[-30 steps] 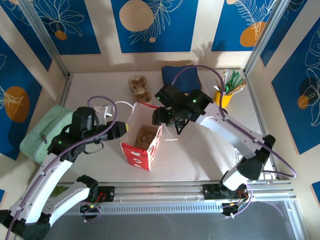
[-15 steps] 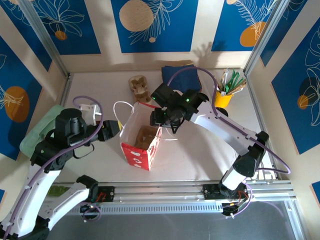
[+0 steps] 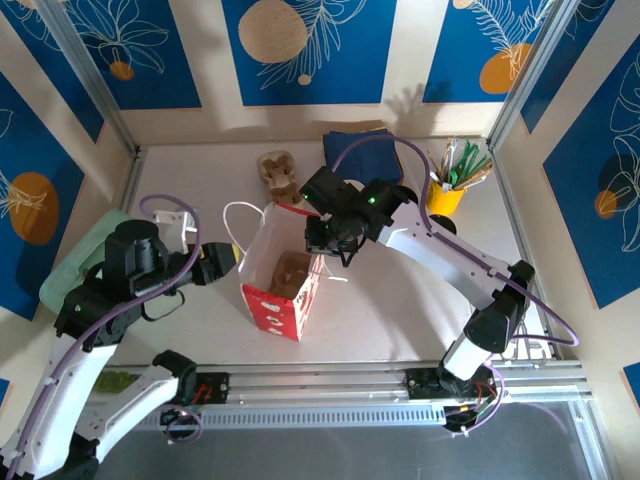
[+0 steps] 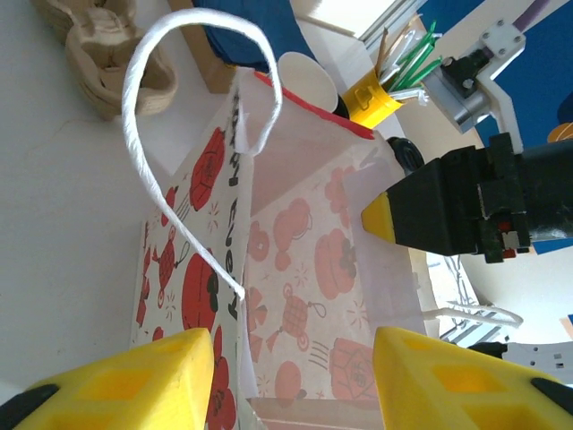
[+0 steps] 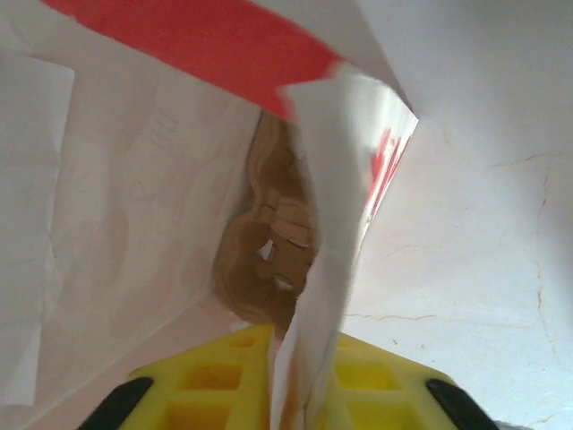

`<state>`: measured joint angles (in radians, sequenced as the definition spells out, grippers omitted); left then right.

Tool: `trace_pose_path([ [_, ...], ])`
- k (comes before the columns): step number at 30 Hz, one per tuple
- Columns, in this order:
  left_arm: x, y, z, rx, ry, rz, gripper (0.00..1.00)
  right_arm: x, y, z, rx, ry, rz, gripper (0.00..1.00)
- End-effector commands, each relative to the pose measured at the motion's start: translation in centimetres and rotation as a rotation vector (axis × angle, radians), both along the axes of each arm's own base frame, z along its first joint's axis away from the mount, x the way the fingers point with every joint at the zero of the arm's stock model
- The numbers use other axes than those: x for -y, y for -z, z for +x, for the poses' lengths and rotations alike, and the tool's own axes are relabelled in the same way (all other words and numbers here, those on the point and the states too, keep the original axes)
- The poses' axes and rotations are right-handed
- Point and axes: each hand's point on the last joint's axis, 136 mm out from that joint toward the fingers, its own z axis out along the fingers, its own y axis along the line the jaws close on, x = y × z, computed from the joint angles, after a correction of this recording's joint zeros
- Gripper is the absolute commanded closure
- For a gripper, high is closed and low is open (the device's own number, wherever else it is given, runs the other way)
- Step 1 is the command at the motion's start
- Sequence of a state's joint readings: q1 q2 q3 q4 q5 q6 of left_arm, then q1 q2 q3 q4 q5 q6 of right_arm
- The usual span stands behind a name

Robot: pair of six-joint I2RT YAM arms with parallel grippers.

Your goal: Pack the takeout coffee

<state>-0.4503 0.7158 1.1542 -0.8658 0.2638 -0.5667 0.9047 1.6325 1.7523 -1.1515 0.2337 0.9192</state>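
Place: a robot test cell dressed as a takeout counter.
Frame: bare aluminium posts (image 3: 92,85); slotted aluminium rail (image 3: 330,385) along the near edge.
Walls: blue printed panels (image 3: 240,70) with white leaves and orange discs, left, far and right.
Props: red-and-white paper bag (image 3: 275,308) mid-table; yellow cup of stirrers (image 3: 446,198) far right; brown pulp cup carrier (image 3: 279,172) far.

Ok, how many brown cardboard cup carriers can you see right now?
2. One carrier lies inside the paper bag; the other carrier sits on the table beyond the bag, near the blue cloth. It may be a stack hiding more.
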Motion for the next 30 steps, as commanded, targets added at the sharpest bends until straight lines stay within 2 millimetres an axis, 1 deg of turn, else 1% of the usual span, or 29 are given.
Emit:
trace_pose_path([
  [1,-0.5,-1.7,-0.8,0.054,-0.001,-0.004,0.49,0.1,-1.2,-0.4,0.011,-0.012,0.042,0.85],
  [6,-1.3,-3.1,-1.4,0.105,-0.029,-0.02,0.48,-0.2,-2.4,-0.7,0.058,-0.049,0.063,0.93],
  [10,-2.0,-3.9,-1.7,0.147,-0.053,-0.028,0.46,-0.9,-3.6,-1.2,0.118,-0.113,0.087,0.94],
  [13,-2.6,-4.2,-1.9,0.175,-0.079,-0.033,0.44,-1.7,-4.7,-1.9,0.178,-0.179,0.107,0.95],
  [15,-3.0,-4.4,-2.0,0.191,-0.096,-0.033,0.42,-2.1,-5.4,-2.4,0.216,-0.214,0.126,0.96],
  [22,-4.2,-4.8,-2.2,0.233,-0.155,-0.035,0.32,-2.8,-6.7,-3.8,0.321,-0.32,0.177,1.0],
  [30,-4.6,-4.6,-2.0,0.257,-0.174,-0.03,0.3,-4.0,-8.7,-6.3,0.493,-0.489,0.28,1.0],
])
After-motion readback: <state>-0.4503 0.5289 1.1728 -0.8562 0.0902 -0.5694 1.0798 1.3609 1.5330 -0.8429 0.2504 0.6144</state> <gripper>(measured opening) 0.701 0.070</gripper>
